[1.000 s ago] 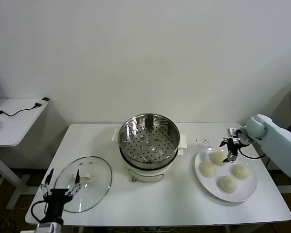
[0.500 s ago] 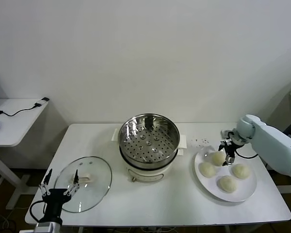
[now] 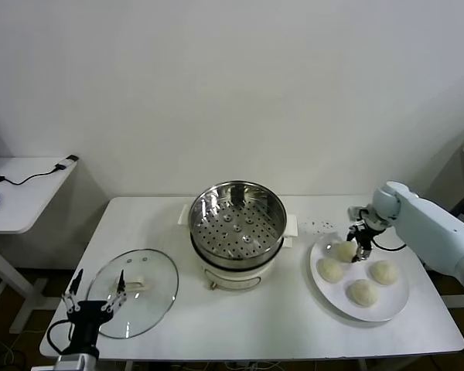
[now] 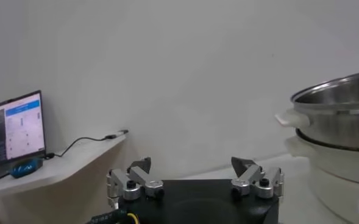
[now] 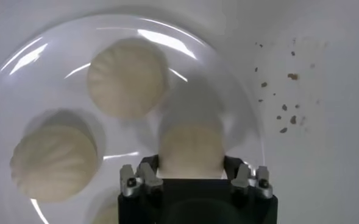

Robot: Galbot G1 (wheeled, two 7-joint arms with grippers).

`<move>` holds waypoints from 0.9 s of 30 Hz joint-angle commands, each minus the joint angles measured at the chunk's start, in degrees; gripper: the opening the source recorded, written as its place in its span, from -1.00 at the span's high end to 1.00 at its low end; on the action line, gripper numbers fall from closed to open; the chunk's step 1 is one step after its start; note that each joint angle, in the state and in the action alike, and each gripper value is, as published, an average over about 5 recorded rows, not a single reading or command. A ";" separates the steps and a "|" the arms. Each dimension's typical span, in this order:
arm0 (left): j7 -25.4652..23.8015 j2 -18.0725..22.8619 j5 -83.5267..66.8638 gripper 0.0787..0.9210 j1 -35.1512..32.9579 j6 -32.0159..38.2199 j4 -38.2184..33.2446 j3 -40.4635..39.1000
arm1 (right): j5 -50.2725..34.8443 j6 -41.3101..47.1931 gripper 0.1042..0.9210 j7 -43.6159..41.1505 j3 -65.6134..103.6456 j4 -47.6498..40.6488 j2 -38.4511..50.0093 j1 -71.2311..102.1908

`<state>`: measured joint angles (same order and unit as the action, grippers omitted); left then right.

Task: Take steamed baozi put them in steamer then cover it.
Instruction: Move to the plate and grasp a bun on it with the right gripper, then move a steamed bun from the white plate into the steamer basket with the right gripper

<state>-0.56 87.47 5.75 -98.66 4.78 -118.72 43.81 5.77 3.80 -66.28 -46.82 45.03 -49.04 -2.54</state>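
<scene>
Four cream-white baozi lie on a white plate (image 3: 394, 306) at the right. My right gripper (image 3: 361, 246) is down at the rear-left baozi (image 3: 343, 252). In the right wrist view my right gripper (image 5: 190, 168) is closed on that baozi (image 5: 190, 145), which still rests on the plate (image 5: 45, 73). Two more baozi (image 5: 127, 77) (image 5: 53, 162) lie beside it. The empty steel steamer (image 3: 237, 224) stands at the table's middle. The glass cover (image 3: 151, 297) lies flat at the front left. My left gripper (image 3: 99, 291) is open and idle at the cover's near edge.
Dark crumbs (image 3: 321, 226) dot the table between the steamer and the plate. A side desk (image 3: 19, 189) with cables stands at the far left. The left wrist view shows my open left gripper (image 4: 194, 169), the steamer's side (image 4: 341, 115) and a laptop (image 4: 11, 131).
My right gripper has moved left and down over the plate and now grips the rear-left baozi. The left arm has not moved.
</scene>
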 commanded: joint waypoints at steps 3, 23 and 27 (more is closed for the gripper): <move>0.05 0.11 0.02 -0.77 -0.10 0.03 0.13 -0.06 | -4.65 -2.39 -0.41 -0.55 -6.59 2.72 0.48 -6.49; 0.09 0.12 0.27 -0.77 -0.81 -0.32 -0.39 -0.21 | 6.58 -38.61 -0.39 -5.29 -21.04 9.01 -20.75 -38.05; 0.10 -0.18 0.35 -0.77 -0.72 -0.53 -0.34 -0.30 | 12.35 -42.47 -0.39 -3.65 -18.39 11.36 -25.11 -35.86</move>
<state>-0.47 87.46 6.05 -99.30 4.35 -119.07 43.53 10.96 -28.39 -70.07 -64.67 53.84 -66.51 -33.45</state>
